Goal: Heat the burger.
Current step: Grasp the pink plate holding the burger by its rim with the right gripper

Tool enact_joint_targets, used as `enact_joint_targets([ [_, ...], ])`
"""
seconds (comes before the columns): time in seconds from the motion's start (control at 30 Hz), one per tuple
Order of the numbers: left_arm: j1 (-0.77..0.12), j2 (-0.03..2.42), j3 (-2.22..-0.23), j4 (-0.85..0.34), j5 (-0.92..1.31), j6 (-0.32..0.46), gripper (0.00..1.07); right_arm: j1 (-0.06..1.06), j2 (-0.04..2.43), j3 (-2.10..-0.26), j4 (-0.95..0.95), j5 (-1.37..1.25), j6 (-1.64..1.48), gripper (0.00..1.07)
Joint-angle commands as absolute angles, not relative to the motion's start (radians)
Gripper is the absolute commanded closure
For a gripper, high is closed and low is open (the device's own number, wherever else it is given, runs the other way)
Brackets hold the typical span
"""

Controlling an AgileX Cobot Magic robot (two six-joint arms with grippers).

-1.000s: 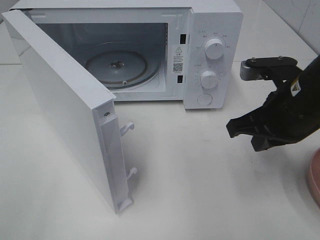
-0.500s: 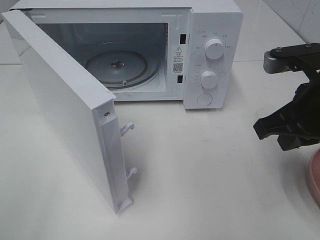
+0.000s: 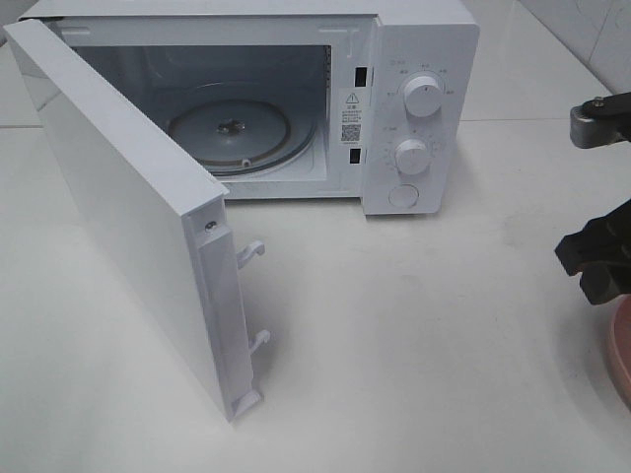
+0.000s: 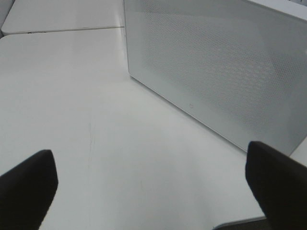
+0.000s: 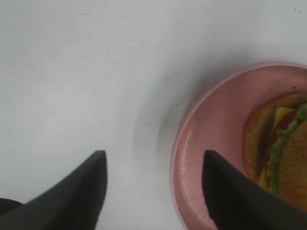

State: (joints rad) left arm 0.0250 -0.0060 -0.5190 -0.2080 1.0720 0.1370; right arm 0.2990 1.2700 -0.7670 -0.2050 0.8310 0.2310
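Nearest to the high camera, at the right edge of the white table (image 3: pixel 394 345), only the rim of a round pink plate (image 3: pixel 621 353) shows. The right wrist view shows it better: the burger (image 5: pixel 283 143) lies on this plate and is partly cut by the picture's edge. Its brown bun, green lettuce, yellow cheese and a little red are all visible.

The right gripper (image 3: pixel 596 258) hangs just over the plate's near rim. Its two black fingers (image 5: pixel 86 191) stand apart with nothing between them, so it is open and holds nothing. One finger is over the bare table and the other is over the plate's rim. It does not touch the burger.

More to the left, the door (image 3: pixel 118 197) of the microwave (image 3: pixel 419 39) is swung wide open toward the front. Two white latch hooks (image 3: pixel 251 251) stick out from its free edge.

The left gripper (image 4: pixel 153 187) appears only in its own wrist view. Its fingertips are spread wide over the empty table beside a white panel with a fine dotted mesh. It is open and grips nothing.

Farther back stands the microwave body. Its chamber is open, and a round glass turntable (image 3: pixel 232 128) lies on the floor of it. On the control panel to the right are an upper knob (image 3: pixel 423 97), a lower knob (image 3: pixel 412 156) and a round button (image 3: pixel 402 196) under them. The burger is well apart from the chamber.
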Motion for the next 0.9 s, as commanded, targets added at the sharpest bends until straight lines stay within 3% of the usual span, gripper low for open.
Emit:
enact_joint_targets([
  [0.03,0.022,-0.007,-0.517,-0.211,1.069,0.136,0.07,0.291,1.262,-0.765,-0.247,0.836,0.219,0.27],
  [0.1,0.022,-0.007,-0.517,-0.211,1.069,0.136,0.07,0.291,1.262,-0.753,-0.285,0.834,0.22,0.17],
  [0.17,0.022,-0.007,-0.517,-0.211,1.069,0.136,0.07,0.291,1.264,-0.738,-0.296,0.831,0.223,0.16],
  [0.9,0.022,-0.007,-0.517,-0.21,1.069,0.137,0.07,0.156,1.286,-0.561,-0.247,0.684,0.287,0.21],
])
